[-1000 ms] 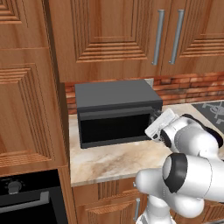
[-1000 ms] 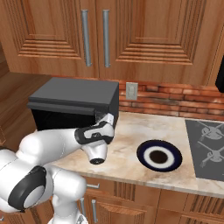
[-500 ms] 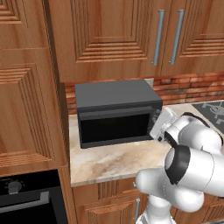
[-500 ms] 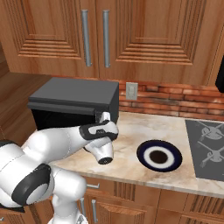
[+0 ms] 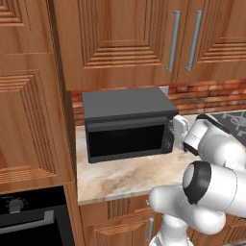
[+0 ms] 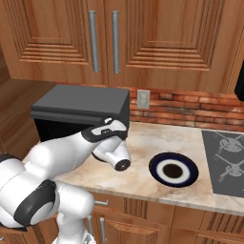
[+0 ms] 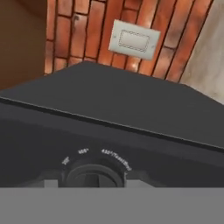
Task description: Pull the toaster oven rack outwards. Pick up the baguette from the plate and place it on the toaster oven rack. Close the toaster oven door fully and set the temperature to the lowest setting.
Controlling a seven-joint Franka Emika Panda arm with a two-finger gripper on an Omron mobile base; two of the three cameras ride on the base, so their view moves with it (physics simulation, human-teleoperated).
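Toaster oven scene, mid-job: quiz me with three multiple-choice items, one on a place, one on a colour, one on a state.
1. Where does the plate sit?
A. on the counter to the right of the toaster oven
B. on top of the toaster oven
C. on the stove

2. What colour is the plate's rim?
A. red
B. dark navy
C. yellow

3. How is the toaster oven door?
A. hanging fully open
B. removed
C. shut against the front

Answers:
1 A: in the right base view it lies on the marble counter, between the toaster oven and the stove.
2 B: a dark ring surrounds the white ring.
3 C: in the left base view the black panel stands flush with the front.
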